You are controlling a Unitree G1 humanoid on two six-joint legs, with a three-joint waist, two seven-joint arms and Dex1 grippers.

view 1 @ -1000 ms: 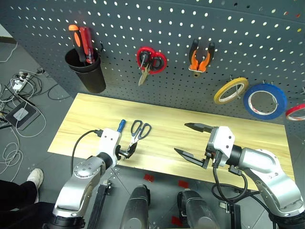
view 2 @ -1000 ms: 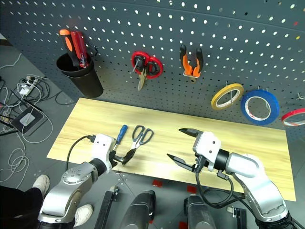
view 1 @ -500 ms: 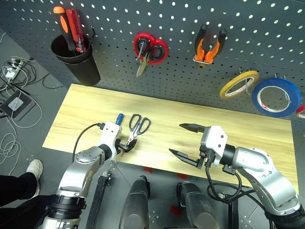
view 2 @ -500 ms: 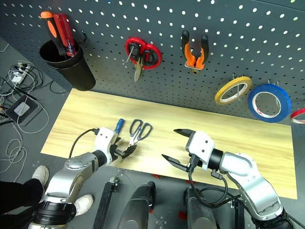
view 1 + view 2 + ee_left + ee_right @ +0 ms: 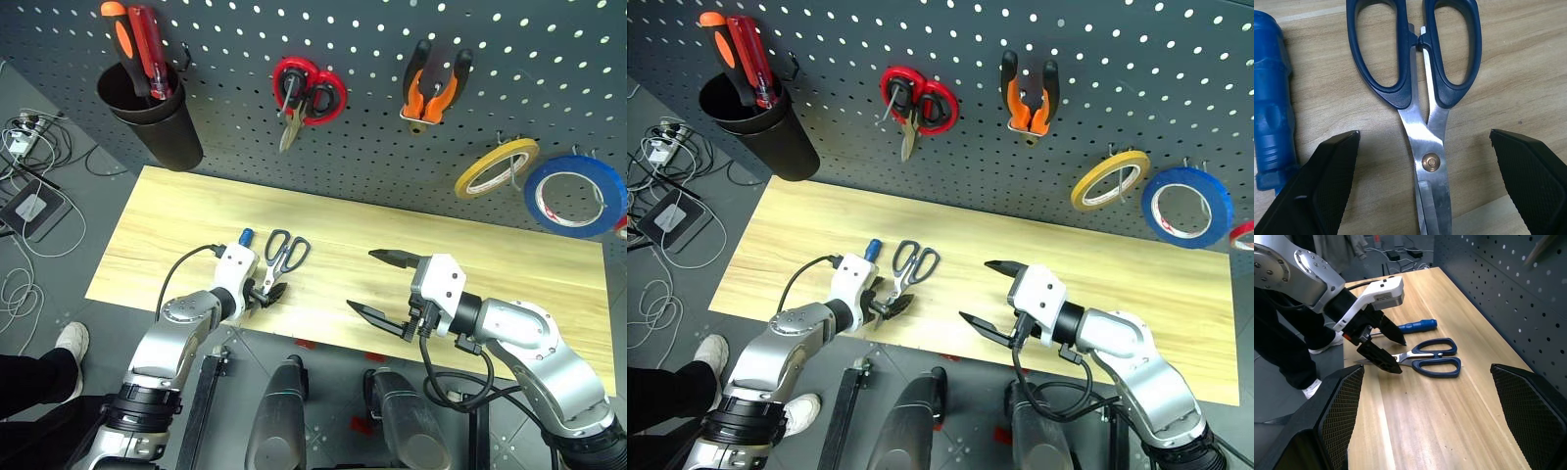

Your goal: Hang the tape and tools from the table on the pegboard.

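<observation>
Left hand (image 5: 266,290) is low at the near edge of the bench (image 5: 176,220), fingers spread wide on either side of the blades of the blue-handled scissors (image 5: 285,253), not touching them as far as I can see. In the left wrist view the pivot screw sits right between the two pads, with the handle loops further out. The scissors lie flat, and the little blue screwdriver (image 5: 244,238) lies just beside them on the robot's left.

Right hand (image 5: 382,284) hangs above the middle of the bench, jaws wide apart with nothing in them.

On the pegboard (image 5: 549,59): the orange-and-black pliers (image 5: 432,88) are on a hook, the big blue tape (image 5: 574,195) hangs far right next to a yellow roll (image 5: 496,166), red scissors (image 5: 304,96) hang to the left of the pliers, and a black cup (image 5: 152,116) holds orange and red screwdrivers (image 5: 137,44).
</observation>
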